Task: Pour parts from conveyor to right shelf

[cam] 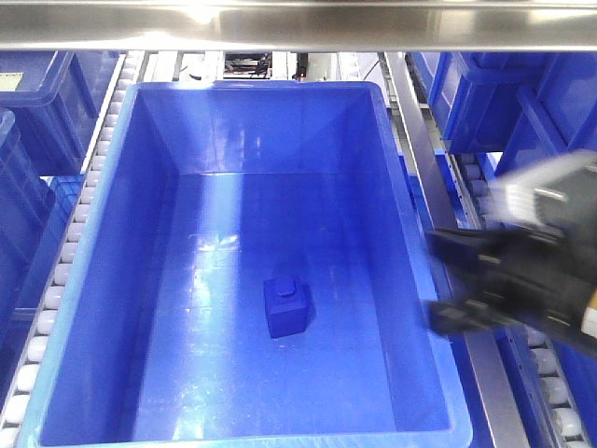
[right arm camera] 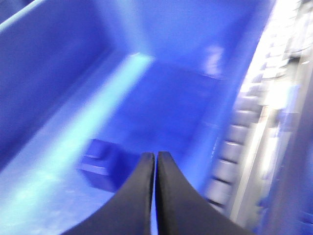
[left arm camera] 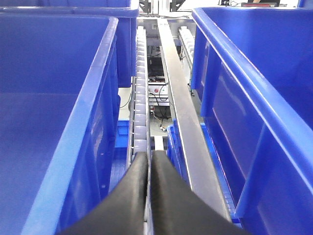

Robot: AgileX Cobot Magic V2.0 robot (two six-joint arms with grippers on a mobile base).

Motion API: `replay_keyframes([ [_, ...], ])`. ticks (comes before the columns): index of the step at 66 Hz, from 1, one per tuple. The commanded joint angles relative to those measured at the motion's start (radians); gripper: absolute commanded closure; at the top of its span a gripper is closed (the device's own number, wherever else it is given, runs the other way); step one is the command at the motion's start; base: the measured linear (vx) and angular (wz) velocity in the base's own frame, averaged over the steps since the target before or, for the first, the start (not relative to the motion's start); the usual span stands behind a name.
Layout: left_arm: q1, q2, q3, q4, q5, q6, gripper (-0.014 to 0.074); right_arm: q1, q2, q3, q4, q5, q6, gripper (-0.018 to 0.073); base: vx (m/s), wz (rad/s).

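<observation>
Large blue bin (cam: 112,280) sits on the right shelf (cam: 424,149), resting on rails of small white rollers (cam: 65,252); steel crossbar (cam: 298,23) runs above it. One part (cam: 287,306), a small blue block with a round knob on top, lies on the bin floor, slightly toward the near end, clear of all four walls; nothing touches it.

Right gripper (right arm camera: 155,156) is over the bin's right side; its two dark fingers are pressed together, tips meeting with only a hairline between, holding nothing. In the right wrist view the part (right arm camera: 98,166) shows just left of the fingertips and below them, blurred. From the front view the right arm (cam: 508,280) appears as a blurred black and white mass at the bin's right rim.

Left gripper (left arm camera: 149,157) hangs over the gap between two blue bins, one on its left (left arm camera: 93,122), one on its right (left arm camera: 230,98); its fingers also meet at the tips, nothing between them; beneath runs a line of rollers (left arm camera: 140,98) and a flat steel rail (left arm camera: 181,112).

Conveyor belt not in any view.
</observation>
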Motion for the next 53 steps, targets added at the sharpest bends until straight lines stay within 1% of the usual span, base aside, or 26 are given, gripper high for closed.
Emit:
replay_keyframes([
  [1,0.003,-0.012,-0.019,-0.008,-0.072,-0.008,0.0603,-0.037,-0.060,0.010,-0.020,-0.072,-0.004,0.0564,0.00,0.00],
  [8,0.003,-0.012,-0.019,-0.008,-0.072,-0.008,0.0603,-0.059,-0.115,0.037,-0.027,-0.053,-0.004,0.0564,0.00,0.00],
  [14,0.003,-0.012,-0.019,-0.008,-0.072,-0.008,0.0603,-0.059,-0.154,0.052,-0.027,-0.022,-0.004,0.0564,0.00,0.00],
  [24,0.003,-0.012,-0.019,-0.008,-0.072,-0.008,0.0603,-0.059,-0.212,0.083,-0.027,-0.018,-0.004,0.0564,0.00,0.00],
  [41,0.003,-0.012,-0.019,-0.008,-0.072,-0.008,0.0603,-0.059,-0.375,0.210,-0.011,-0.022,-0.004,0.0564,0.00,0.00],
  [47,0.003,-0.012,-0.019,-0.008,-0.072,-0.008,0.0603,-0.065,-0.447,0.268,0.025,-0.024,-0.004,0.0564,0.00,0.00],
  [53,0.003,-0.012,-0.019,-0.008,-0.072,-0.008,0.0603,-0.115,-0.511,0.320,0.078,-0.043,-0.004,0.0564,0.00,0.00],
])
